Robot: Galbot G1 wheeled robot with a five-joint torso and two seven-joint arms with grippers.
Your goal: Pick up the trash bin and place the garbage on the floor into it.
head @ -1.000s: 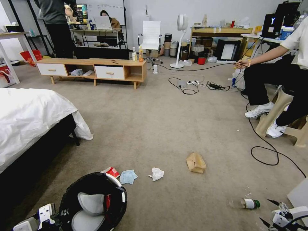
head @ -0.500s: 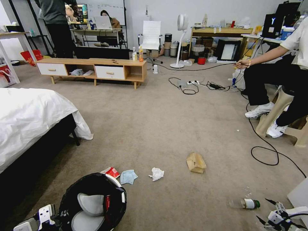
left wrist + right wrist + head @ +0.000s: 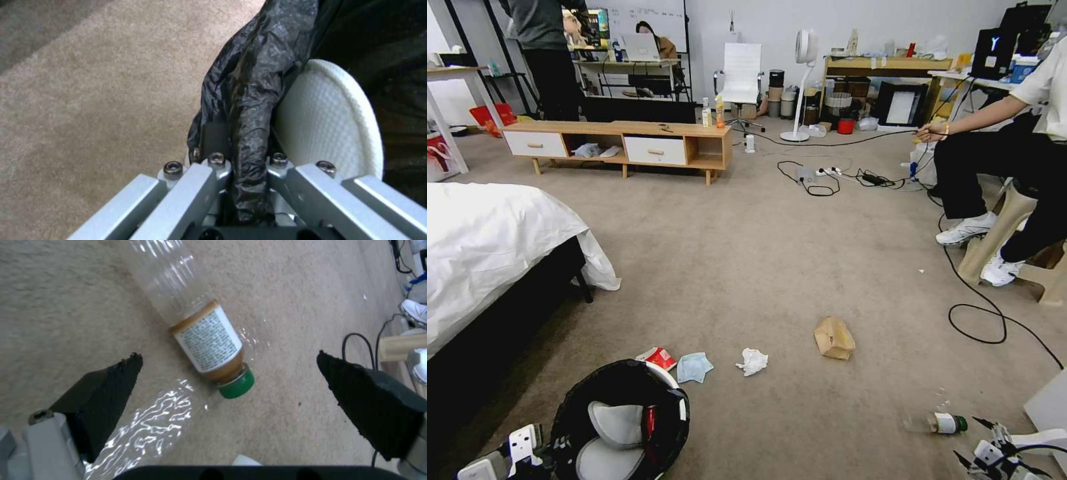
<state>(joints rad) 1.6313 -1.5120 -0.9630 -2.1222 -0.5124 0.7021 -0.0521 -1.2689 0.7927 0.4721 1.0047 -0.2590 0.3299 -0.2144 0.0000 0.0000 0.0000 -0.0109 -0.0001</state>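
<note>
1. Bottle time, I reckon. My right gripper is hanging just over it with jaws spread wide; it lies on its side on the floor, green cap pointing back at me and sitting in the gap.
2. My left gripper is clamped on the bag-lined rim of the trash bin, held low at my left. One red thing is already inside.
3. Next move, as I judge it: drop straight down and pinch across the labelled part near the cap. It's a round, slick, empty-looking thing, so it could roll or squirt out if I close off-centre. Then carry it over to the bin.
4. Waiting on the carpet beyond the bin: snack wrapper, face mask, tissue wad, and paper bag farther right.
5. Room: short beige carpet, bed on my left, low wooden TV bench across the room, cables trailing on my right.
</note>
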